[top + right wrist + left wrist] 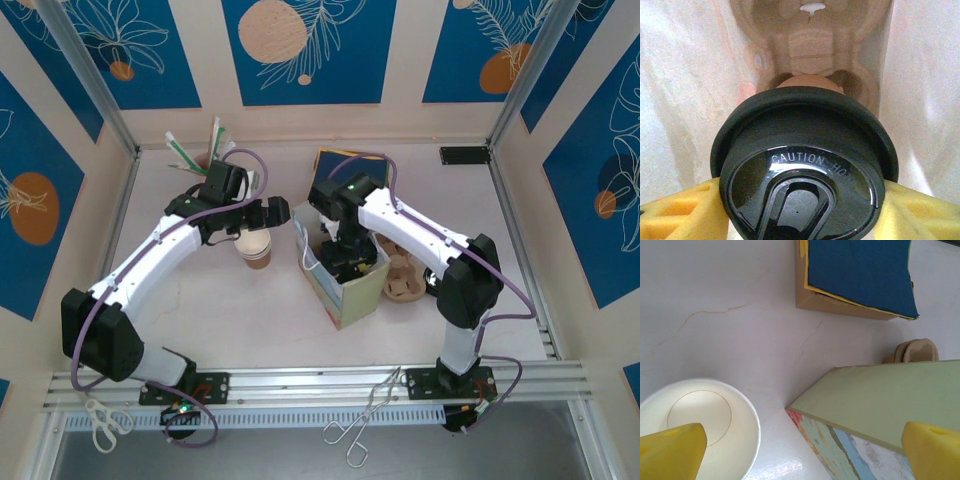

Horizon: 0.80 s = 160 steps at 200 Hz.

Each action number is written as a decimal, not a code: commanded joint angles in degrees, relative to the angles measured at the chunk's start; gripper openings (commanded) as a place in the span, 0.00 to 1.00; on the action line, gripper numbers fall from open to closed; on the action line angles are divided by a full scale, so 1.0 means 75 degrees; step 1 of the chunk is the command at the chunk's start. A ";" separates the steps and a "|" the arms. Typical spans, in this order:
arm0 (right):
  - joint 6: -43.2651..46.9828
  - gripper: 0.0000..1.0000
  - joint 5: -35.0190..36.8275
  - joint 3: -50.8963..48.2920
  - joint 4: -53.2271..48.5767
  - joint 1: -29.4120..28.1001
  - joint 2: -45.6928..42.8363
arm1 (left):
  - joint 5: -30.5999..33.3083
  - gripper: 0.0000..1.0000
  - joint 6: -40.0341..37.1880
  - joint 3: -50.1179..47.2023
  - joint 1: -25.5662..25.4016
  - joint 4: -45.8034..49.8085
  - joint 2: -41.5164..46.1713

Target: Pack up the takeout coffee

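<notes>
The right claw [800, 212] holds the takeout coffee [805, 165], its yellow pads [675, 212] pressed on either side of the black-lidded brown cup. The pale walls of the paper bag [685, 80] rise around it, and beyond the cup, farther from the claw, a moulded pulp carrier [810, 40] lies at the bag's bottom. The left claw [802, 450] stands wide with nothing held; an unlidded paper cup [705, 415] sits just ahead of one pad, the bag's green-edged corner ahead of the other, and a box of blue napkins [855, 275] farther on across the white table [715, 290].
</notes>
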State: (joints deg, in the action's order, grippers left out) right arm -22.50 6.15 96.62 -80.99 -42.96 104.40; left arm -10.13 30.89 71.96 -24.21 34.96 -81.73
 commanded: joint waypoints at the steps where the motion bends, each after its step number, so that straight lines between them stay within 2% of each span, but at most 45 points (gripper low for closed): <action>1: 0.0082 0.64 -0.0090 -0.0305 0.0279 0.0056 0.0189 | -0.0161 1.00 -0.0240 0.0281 0.0118 0.0138 -0.0006; 160: 0.0058 0.64 -0.0103 -0.0309 0.0253 0.0082 0.0150 | -0.0159 1.00 -0.0248 0.0296 0.0140 0.0143 -0.0014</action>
State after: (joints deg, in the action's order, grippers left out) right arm -22.52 5.69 96.57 -80.95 -42.61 104.40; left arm -10.13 29.85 72.16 -24.12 35.16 -81.73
